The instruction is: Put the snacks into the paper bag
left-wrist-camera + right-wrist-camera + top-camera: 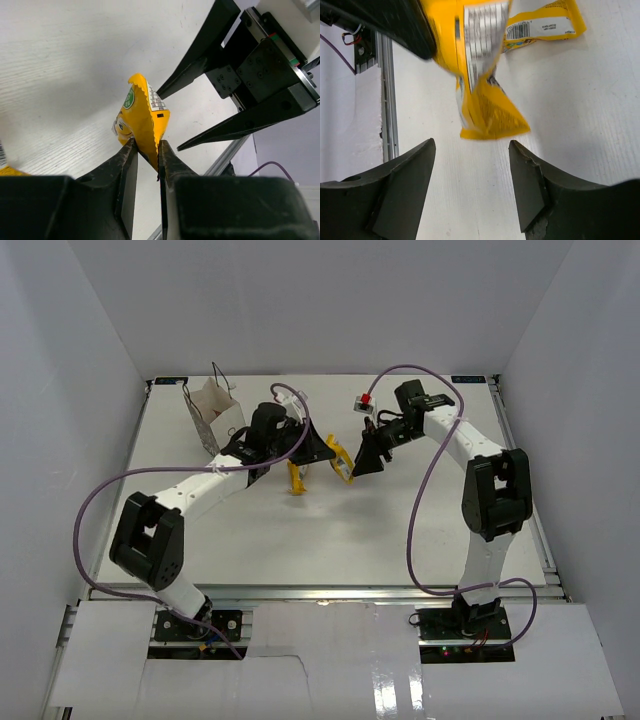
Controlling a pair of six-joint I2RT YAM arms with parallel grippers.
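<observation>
My left gripper [322, 450] [146, 145] is shut on the lower edge of a yellow oblong packet [342, 462] [142, 117] and holds it upright above the table. My right gripper [360, 462] [470, 145] is open and empty, facing that packet [480, 75] from close by without touching it. Its black fingers [200, 55] show in the left wrist view behind the packet. A second yellow packet [296, 478] [545, 22] lies flat on the table. The white paper bag [213, 412] stands open at the back left, behind the left arm. No red pouches or dark wrapper show.
A small white box with a red top [366, 400] is fixed to the right arm behind the gripper. Purple cables loop from both arms. White walls close in the table on three sides. The table's metal edge rail [387, 90] shows in the right wrist view.
</observation>
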